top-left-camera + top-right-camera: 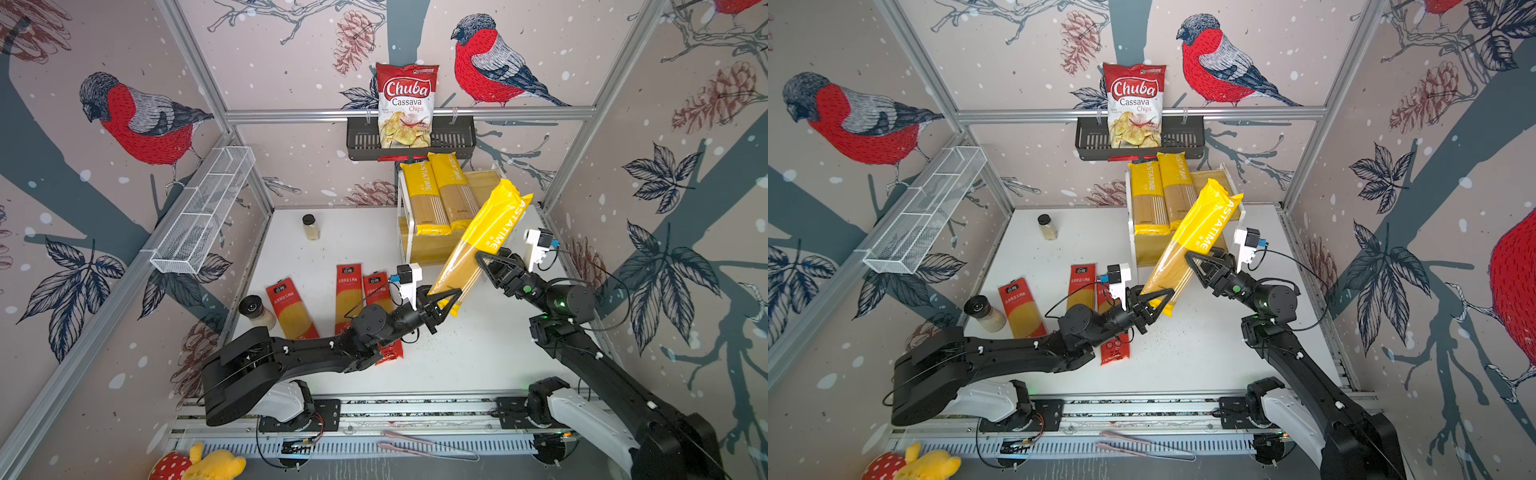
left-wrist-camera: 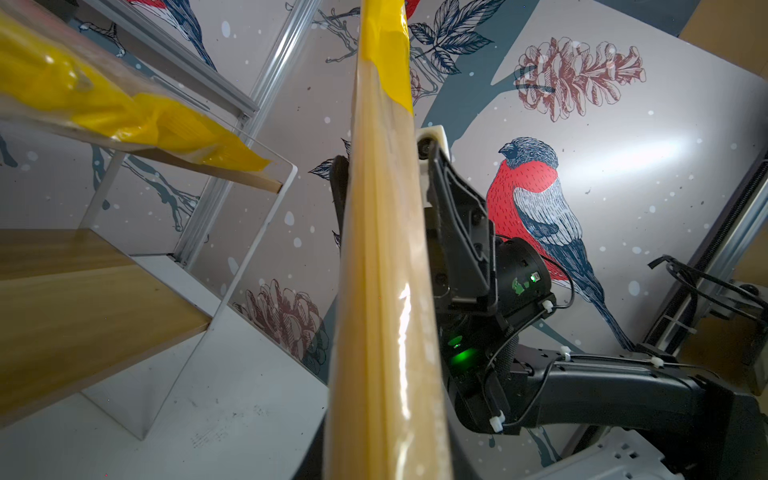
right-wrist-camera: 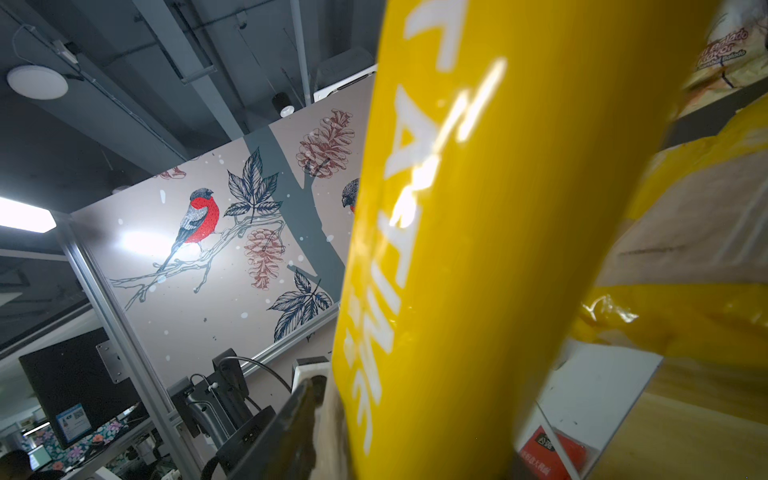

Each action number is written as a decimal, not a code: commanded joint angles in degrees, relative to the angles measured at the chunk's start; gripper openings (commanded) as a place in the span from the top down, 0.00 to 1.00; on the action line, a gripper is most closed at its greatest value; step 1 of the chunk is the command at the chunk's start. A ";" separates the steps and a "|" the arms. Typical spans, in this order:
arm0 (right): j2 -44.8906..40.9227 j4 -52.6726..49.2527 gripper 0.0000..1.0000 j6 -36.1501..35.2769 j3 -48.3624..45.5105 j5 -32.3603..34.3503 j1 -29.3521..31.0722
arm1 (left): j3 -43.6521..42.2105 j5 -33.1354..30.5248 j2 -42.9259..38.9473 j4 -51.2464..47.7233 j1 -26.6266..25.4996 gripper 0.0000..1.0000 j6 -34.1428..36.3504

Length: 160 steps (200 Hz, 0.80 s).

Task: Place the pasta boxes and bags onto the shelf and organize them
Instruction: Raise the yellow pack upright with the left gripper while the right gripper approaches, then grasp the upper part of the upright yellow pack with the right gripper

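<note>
Shelf [image 1: 484, 185] just beyond both pincers, two yellow packs [image 1: 428, 199] on its upper board; red packs [image 1: 347, 291] flat on table [image 1: 457, 365] left of left pincer [image 1: 453, 301], which clamps low end of tilted third yellow pack [image 1: 486, 232]; right pincer [image 1: 482, 262], arm reaching in, straddles its middle, grip unclear.

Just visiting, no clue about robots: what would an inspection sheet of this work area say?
Surface: white tabletop, speckled.
Job's things: two yellow PASTATIME spaghetti packs on the stepped wooden shelf's top board; third yellow pack tilted in mid-air; three red clear-windowed spaghetti packs flat on the tabletop.
Clutter: two black-lidded jars; red-and-white Chuba chips bag in a black slotted basket; plush toy and pink tongs at the front.
Grippers: left gripper shut on that pack's lower end; right gripper straddles its middle, grip unclear.
Cables: thin black cable loops beside both grippers.
Surroundings: bird-and-pinecone wallpaper, aluminium frame, white wire mesh basket.
</note>
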 commanded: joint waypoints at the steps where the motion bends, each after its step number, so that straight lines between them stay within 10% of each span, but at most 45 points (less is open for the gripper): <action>1: 0.26 5.15 0.63 1.24 0.75 -2.11 0.08 | -0.14 1.52 0.64 13.47 0.16 0.90 -0.99; 64: -0.41 -8.13 0.81 -6.21 5.40 -4.93 0.10 | -4.12 11.22 -3.52 6.15 5.17 0.43 -2.10; 160: 0.91 -40.01 0.88 -25.14 16.73 -7.76 3.64 | 6.79 21.11 -6.33 -27.61 9.21 0.39 10.24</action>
